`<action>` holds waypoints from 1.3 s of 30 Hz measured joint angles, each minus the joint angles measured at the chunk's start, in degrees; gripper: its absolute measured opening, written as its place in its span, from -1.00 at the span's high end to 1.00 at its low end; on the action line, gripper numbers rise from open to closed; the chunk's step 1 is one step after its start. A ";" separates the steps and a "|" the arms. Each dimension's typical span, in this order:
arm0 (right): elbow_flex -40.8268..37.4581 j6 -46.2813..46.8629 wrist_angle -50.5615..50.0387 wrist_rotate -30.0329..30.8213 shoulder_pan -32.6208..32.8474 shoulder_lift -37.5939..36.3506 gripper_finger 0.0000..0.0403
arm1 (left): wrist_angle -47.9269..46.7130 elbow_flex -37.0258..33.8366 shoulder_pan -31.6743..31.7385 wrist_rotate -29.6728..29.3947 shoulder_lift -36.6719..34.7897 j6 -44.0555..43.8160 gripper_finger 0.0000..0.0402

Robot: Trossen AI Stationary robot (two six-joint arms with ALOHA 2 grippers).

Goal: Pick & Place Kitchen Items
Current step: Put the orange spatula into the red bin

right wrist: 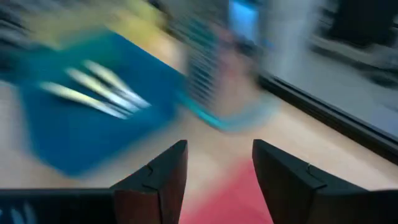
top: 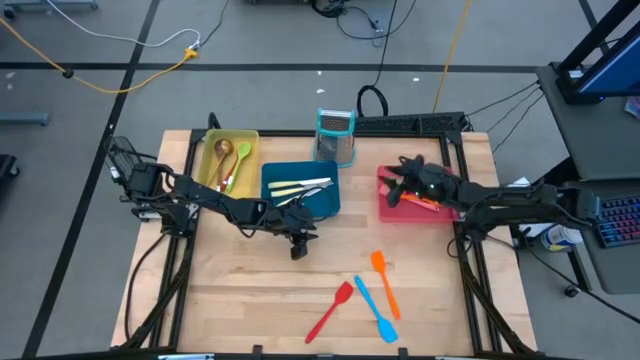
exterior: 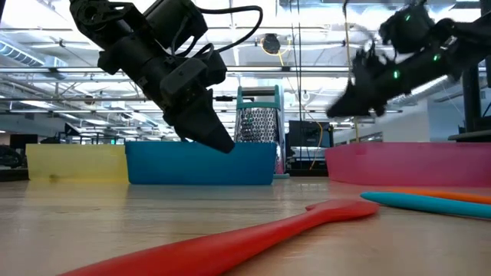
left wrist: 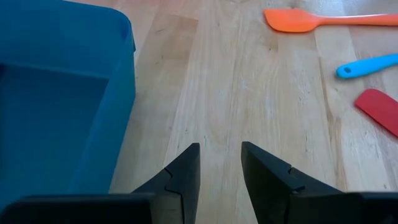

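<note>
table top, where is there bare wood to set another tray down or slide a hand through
The widest bare patch is the table's near-left part, in front of the yellow tray and left of the red spatula. A narrower strip runs between the blue tray and the spatulas. Crowded: the back row of trays and grater, and the three spatulas at near right.

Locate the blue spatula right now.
In the high view the blue spatula lies loose on the table's front right area, between the red spatula and the orange spatula, in front of the red tray; neither gripper holds it.
</note>
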 joint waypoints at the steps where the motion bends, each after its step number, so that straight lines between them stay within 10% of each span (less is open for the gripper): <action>1: 0.00 0.95 3.20 -2.47 1.40 0.00 0.16 | 0.01 0.00 0.00 0.00 0.00 0.00 0.40; 8: 0.11 10.02 28.14 -9.75 17.90 0.11 0.23 | 0.00 0.00 0.00 -0.01 0.00 -0.02 0.40; 14: 6.92 -1.49 28.99 3.43 33.83 4.05 0.24 | 0.26 0.00 0.00 -0.04 0.00 -0.02 0.40; 22: 27.44 7.49 -0.34 11.20 42.28 19.93 0.23 | 0.74 0.00 0.00 -0.07 0.00 -0.04 0.40; 39: 43.93 58.96 -59.72 -1.20 45.98 38.24 0.23 | 3.08 0.00 0.00 -0.09 -0.02 4.34 0.40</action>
